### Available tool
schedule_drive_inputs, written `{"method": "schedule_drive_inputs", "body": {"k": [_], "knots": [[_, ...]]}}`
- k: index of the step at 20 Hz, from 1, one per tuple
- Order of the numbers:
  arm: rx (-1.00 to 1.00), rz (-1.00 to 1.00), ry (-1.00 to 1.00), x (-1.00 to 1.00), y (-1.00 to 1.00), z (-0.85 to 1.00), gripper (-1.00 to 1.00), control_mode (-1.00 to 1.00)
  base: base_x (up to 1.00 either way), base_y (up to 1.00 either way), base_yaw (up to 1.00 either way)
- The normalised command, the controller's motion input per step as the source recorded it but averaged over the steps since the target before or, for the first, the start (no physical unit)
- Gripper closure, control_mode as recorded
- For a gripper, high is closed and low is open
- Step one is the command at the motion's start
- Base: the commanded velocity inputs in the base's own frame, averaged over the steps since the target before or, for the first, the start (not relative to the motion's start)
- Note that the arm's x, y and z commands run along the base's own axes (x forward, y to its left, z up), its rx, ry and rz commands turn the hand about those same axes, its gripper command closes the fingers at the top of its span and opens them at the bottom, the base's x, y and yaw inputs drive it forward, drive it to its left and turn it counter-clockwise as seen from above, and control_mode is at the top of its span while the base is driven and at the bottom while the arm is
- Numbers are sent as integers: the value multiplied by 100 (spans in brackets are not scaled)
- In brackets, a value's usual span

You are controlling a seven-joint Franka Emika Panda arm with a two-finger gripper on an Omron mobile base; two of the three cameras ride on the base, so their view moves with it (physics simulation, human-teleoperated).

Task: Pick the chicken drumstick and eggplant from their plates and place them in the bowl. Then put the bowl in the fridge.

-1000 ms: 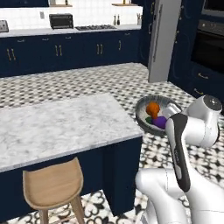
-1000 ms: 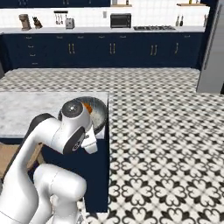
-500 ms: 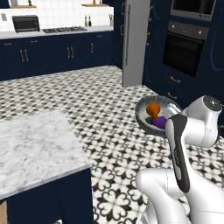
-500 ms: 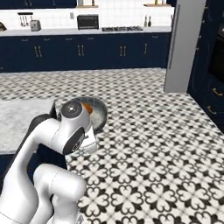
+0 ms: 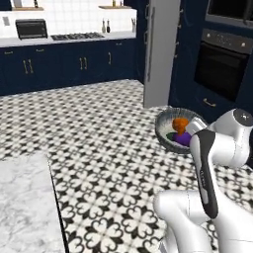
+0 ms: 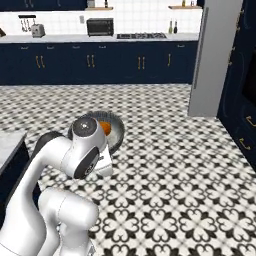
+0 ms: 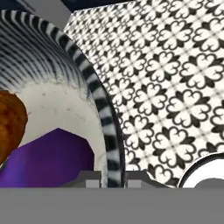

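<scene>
The dark grey bowl (image 5: 165,129) hangs in the air over the patterned floor. My gripper (image 7: 113,177) is shut on its rim (image 7: 97,94), one fingertip inside and one outside. In the bowl lie the orange-brown chicken drumstick (image 5: 180,123) and the purple eggplant (image 5: 182,140). The hand view shows both close up, the drumstick (image 7: 11,122) at left and the eggplant (image 7: 48,157) below it. From the right base view the bowl (image 6: 118,131) and drumstick (image 6: 104,127) peek out behind my arm. The grey fridge (image 5: 160,54) stands ahead, its doors closed (image 6: 214,55). The plates are out of view.
A marble island corner (image 5: 24,207) sits at the lower left (image 6: 7,142). A built-in oven (image 5: 225,66) is right of the fridge. Navy cabinets with a cooktop and toaster oven (image 6: 100,26) line the back wall. Patterned floor (image 6: 165,150) lies between me and the fridge.
The whole picture has shifted: the base has moved, so the island slid off to the left and the fridge looms closer. The bowl stays in my shut gripper.
</scene>
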Motion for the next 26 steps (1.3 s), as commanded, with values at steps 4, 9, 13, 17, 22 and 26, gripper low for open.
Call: {"method": "schedule_drive_inputs", "body": {"k": [4,9,13,17,22,26], "knots": [[0,0,0,0,0,0,100,100,100,-22,12],[0,0,0,0,0,0,100,100,100,-11,9],[0,0,0,0,0,0,100,100,100,0,2],[0,0,0,0,0,0,100,100,100,0,0],[0,0,0,0,0,0,100,100,100,0,1],[0,0,0,0,0,0,100,100,100,0,1]]}}
